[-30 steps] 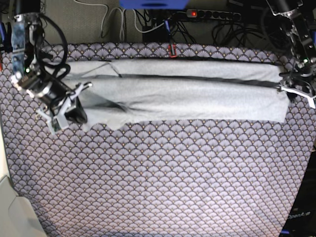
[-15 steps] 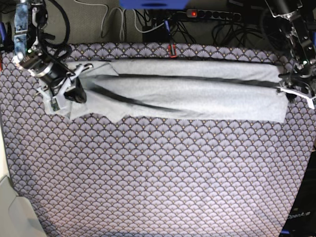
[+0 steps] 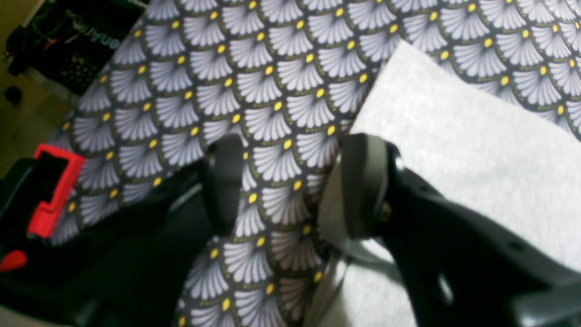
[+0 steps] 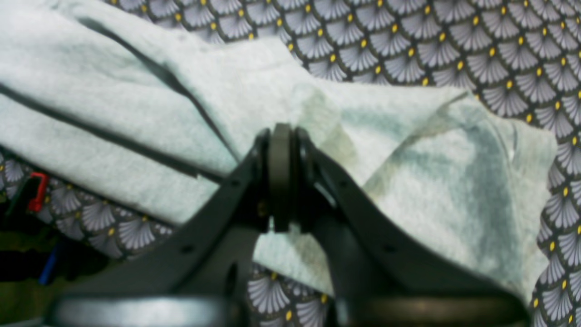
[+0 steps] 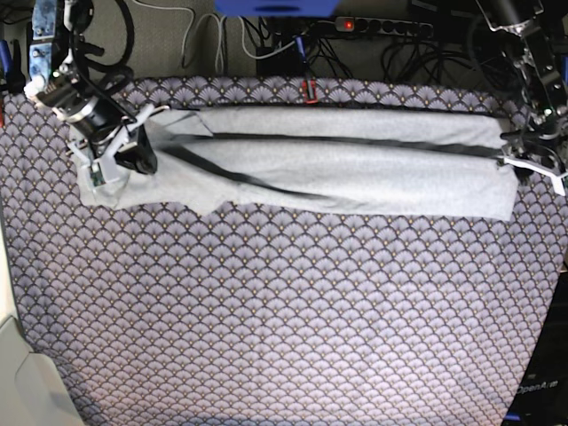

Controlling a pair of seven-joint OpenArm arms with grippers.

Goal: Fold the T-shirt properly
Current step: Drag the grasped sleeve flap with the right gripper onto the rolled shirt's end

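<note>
The light grey T-shirt lies as a long folded band across the far half of the table, with dark fold lines running along it. My right gripper is at the band's left end, shut on a pinch of the T-shirt; its fingertips press together with the cloth bunched around them. At the band's right end my left gripper stands open. Its fingers straddle bare tablecloth, one of them hanging over the edge of the T-shirt, with nothing between them.
The fan-patterned tablecloth covers the whole table. A red clip sits on the far edge, with a power strip and cables behind it. A white object stands at the front left corner.
My right gripper has moved toward the far side, carrying the shirt's left end up from the band's front edge. The left arm has stayed still.
</note>
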